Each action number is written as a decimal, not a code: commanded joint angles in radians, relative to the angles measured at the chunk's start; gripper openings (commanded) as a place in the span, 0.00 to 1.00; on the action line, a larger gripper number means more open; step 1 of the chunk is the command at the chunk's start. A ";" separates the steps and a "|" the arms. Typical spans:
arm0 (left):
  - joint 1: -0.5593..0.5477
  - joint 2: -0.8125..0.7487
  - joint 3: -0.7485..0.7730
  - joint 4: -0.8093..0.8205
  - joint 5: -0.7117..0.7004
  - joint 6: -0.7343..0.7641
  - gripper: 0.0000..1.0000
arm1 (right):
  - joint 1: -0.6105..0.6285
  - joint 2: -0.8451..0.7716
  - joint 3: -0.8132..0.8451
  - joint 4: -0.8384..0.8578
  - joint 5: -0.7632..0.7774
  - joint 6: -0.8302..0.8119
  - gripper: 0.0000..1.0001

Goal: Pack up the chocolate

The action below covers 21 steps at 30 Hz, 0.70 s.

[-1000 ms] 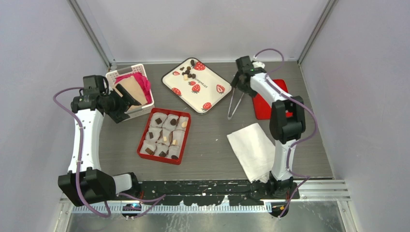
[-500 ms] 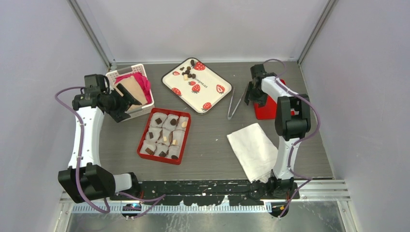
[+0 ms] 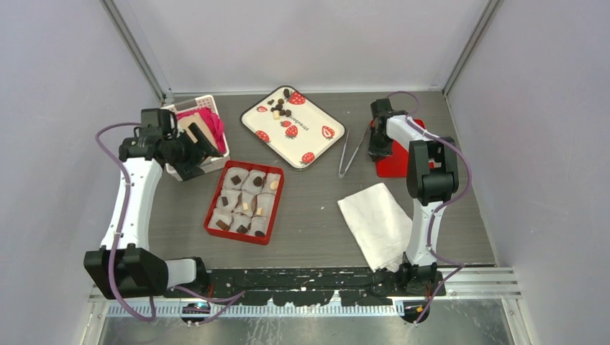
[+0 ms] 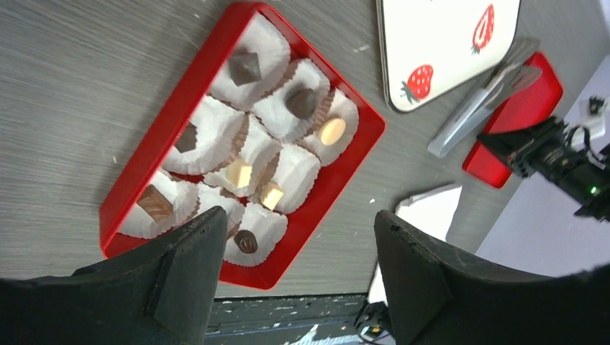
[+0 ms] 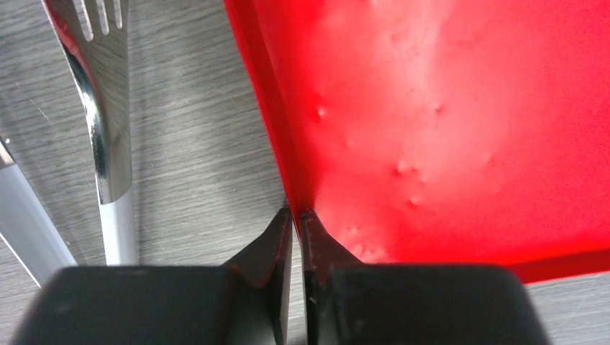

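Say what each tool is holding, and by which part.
Right tool pinches the red lid by its rim nearest the tongs; left tool is open, holding nothing.

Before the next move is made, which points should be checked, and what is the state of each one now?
1. Right gripper closed on the rim of the red lid: ok, it appears so.
2. Left gripper open and empty: ok.
3. Tongs apart from the lid: ok.
4. Every paper cup in the red box filled: cannot tell, one is partly hidden by a finger.
5. Strawberry tray emptied of chocolate: not ok, several pieces lie there.
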 commanded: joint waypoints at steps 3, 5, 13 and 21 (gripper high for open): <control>-0.139 0.021 0.077 0.052 -0.024 0.018 0.76 | -0.005 -0.087 -0.025 0.020 0.054 -0.023 0.01; -0.184 0.034 0.091 0.058 -0.032 0.018 0.76 | -0.008 -0.123 -0.022 0.019 0.082 -0.030 0.01; -0.303 0.094 0.155 0.116 -0.001 0.004 0.76 | -0.022 -0.274 0.068 -0.006 0.136 -0.036 0.01; -0.325 0.102 0.172 0.215 0.077 0.022 0.76 | -0.022 -0.407 0.167 -0.016 -0.141 0.102 0.01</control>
